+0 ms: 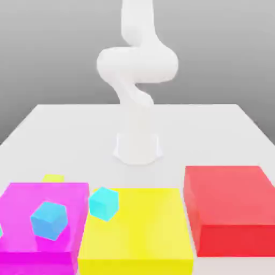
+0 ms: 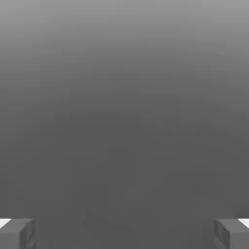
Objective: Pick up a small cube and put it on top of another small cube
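A small bright yellow cube (image 1: 53, 178) peeks out from behind the far edge of the big magenta block (image 1: 21, 200), on the exterior view's left; only its top shows. The white arm (image 1: 137, 64) rises from its base at the table's middle and leaves the picture at the top. In the hand view my gripper (image 2: 124, 233) is open: its two grey fingertips (image 2: 17, 233) stand far apart with nothing between them, and plain grey background lies beyond.
Big flat blocks line the front of the white table (image 1: 64, 134): magenta at left, yellow (image 1: 139, 231) in the middle, red (image 1: 231, 207) at right. One cyan cube (image 1: 49, 219) sits on the magenta block; another (image 1: 103, 203) sits at the magenta-yellow seam.
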`<state>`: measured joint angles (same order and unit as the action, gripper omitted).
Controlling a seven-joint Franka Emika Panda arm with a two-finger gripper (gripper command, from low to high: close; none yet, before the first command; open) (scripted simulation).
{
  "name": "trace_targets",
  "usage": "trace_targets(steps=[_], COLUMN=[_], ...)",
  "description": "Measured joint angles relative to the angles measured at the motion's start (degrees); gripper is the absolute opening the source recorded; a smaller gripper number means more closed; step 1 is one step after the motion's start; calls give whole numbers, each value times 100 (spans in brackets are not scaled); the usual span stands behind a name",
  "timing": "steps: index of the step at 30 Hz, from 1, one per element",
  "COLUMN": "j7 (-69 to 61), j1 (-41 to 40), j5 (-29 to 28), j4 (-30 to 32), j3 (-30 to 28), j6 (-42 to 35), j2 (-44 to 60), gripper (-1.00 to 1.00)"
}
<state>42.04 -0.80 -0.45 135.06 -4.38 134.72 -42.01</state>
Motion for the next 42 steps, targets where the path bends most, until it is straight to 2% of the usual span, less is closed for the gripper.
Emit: trace_targets(steps=[14,23,25,29,33,37,42], j7=[-2138,-3298,-3473,-3891,-4432,-5058,-5811], j1=[-533,-1185,-1245,-1153,-1123,-1292,-1783], j5=[-271,-697,-675,-190,536,1391,2425], j4=[1867,3054,3142,3075,2981,2894,2798], j3=[-2155,-3139,-3244,-3258,-3110,-2733,-1988], j6=[1697,2765,2902,3061,3228,3407,3651], j2=[2278,3630,3812,4078,4364,4674,5062], gripper=[0,0,0,0,0,0,0])
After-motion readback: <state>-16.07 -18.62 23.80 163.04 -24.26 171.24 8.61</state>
